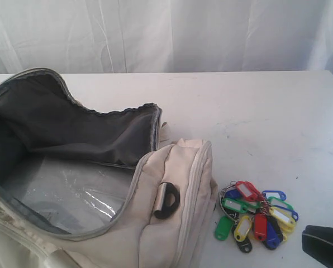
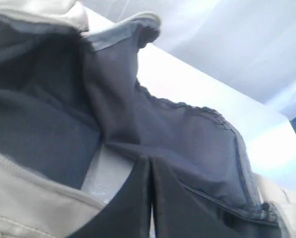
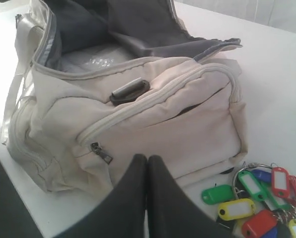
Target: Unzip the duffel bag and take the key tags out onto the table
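Bag (image 1: 161,234) unzipped; main opening gapes, grey lining showing. Key tags (image 1: 257,215) out on counter (image 1: 256,123), just beside bag's end, held by nothing. Left fingers (image 2: 130,208) clenched, on grey lining, at bag's opening. Right fingers (image 3: 133,198) clenched, empty, near key tags. Judgement: both steps look done; nothing evident left.

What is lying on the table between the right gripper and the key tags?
Nothing. In the exterior view, only bare white table separates the right gripper from the key tags.
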Motion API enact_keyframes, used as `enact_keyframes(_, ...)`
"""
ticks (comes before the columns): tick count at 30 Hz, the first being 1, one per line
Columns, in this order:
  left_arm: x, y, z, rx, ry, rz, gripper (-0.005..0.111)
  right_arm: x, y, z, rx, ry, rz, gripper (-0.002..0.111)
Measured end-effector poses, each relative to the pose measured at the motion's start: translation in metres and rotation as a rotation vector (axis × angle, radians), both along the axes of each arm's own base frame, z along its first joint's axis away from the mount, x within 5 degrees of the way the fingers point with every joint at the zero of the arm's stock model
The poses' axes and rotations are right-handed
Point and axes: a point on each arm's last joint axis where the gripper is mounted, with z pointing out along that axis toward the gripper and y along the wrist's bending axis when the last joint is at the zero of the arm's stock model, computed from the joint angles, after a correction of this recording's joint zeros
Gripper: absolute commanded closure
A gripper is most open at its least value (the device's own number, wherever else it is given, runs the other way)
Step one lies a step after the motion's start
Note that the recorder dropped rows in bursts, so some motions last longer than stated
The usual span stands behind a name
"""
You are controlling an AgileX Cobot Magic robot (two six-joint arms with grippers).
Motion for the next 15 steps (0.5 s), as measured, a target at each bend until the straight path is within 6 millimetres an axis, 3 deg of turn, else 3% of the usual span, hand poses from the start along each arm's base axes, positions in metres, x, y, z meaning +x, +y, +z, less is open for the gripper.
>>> enact_keyframes(3, -0.014, 0.001, 0.016, 0.049, -0.069, -0.047, 0.106, -0.001, 0.001, 0.000, 0.007, 0.003, 0.011, 0.108)
enact_keyframes(9, -0.062, 0.002, 0.037, 0.142, -0.144, -0.184, 0.106, -0.008, 0.005, 0.003, 0.034, -0.002, 0.109, 0.108)
enact_keyframes(13, -0.097, 0.006, 0.045, 0.312, -0.298, -0.266, 0.106, -0.008, 0.006, 0.004, -0.017, -0.127, 0.158, 0.108)
enact_keyframes(15, -0.104, 0.008, 0.045, 0.390, -0.360, -0.272, 0.106, -0.003, 0.005, 0.008, -0.026, -0.223, 0.127, 0.108)
